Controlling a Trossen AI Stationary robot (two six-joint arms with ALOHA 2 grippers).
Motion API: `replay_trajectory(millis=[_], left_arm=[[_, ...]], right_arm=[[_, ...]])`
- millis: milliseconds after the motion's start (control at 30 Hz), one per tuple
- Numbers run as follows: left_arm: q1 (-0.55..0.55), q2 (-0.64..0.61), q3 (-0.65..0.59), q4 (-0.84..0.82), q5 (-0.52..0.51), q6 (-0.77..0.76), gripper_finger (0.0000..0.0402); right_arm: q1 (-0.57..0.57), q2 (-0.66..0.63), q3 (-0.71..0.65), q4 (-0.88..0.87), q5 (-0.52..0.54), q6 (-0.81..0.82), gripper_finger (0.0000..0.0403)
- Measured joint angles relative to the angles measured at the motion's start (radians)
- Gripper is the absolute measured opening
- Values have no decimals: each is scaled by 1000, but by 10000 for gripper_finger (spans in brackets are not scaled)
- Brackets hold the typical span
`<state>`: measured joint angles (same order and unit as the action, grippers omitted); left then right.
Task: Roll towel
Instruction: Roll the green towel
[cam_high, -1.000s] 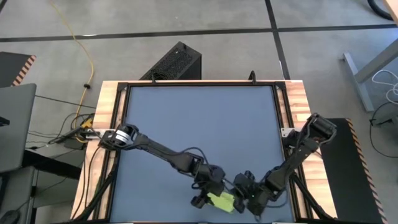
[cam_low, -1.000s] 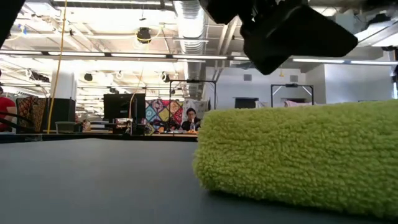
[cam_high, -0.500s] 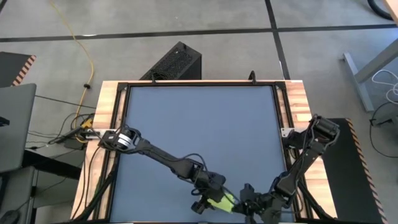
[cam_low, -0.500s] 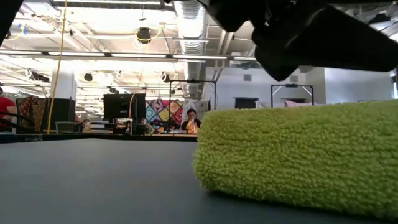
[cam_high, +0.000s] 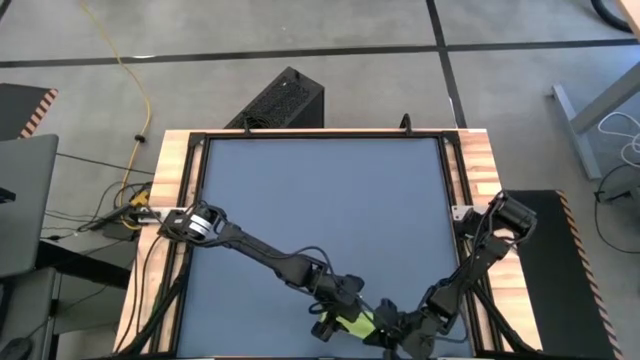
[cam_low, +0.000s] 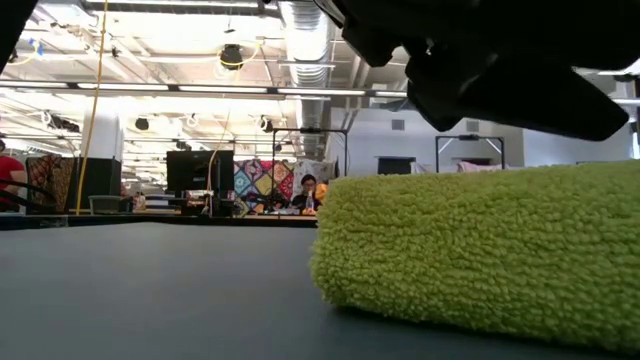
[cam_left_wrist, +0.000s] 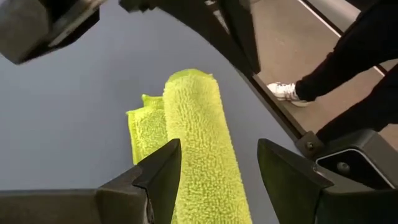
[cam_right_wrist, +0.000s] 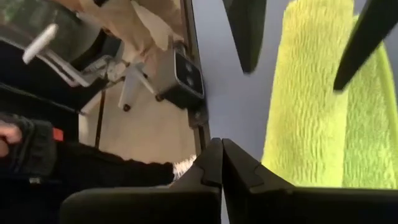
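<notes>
Right gripper (cam_high: 400, 330) has slid toward the table's near edge since the earlier frame, fingers pressed together on nothing, now just beside the towel (cam_high: 357, 321). Left gripper (cam_left_wrist: 214, 171) hovers spread wide, straddling the towel, a tight lime roll with a short flat tail, gripping nothing. Judgement: finish by rolling evenly over the tail, keeping the ends aligned.

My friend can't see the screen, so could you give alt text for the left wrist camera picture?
A lime-green towel, rolled into a fuzzy tube with a flat tail of cloth left unrolled beside it, lies on a dark table. The left tool has its two dark fingers spread open on either side of the roll. Past the table edge, a person's dark trouser leg and white shoe show on the floor.
</notes>
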<state>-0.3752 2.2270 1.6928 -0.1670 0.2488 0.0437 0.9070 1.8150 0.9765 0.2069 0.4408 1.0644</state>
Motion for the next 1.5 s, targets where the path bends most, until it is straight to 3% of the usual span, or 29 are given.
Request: replay_trajectory(millis=[833,1100,1300,1500], left_arm=[[-1,0,0,-4,-30,-2,199],[-1,0,0,-12,-167,30,200],[-11,0,0,-76,-202,79,223],[-14,61,0,-53,-174,-73,253]], right_arm=[[-112,-1,1,-227,-72,34,19],[-127,-1,1,-260,-74,35,20],[-132,-1,1,-263,-74,34,20],[-133,-2,1,-287,-74,46,20]])
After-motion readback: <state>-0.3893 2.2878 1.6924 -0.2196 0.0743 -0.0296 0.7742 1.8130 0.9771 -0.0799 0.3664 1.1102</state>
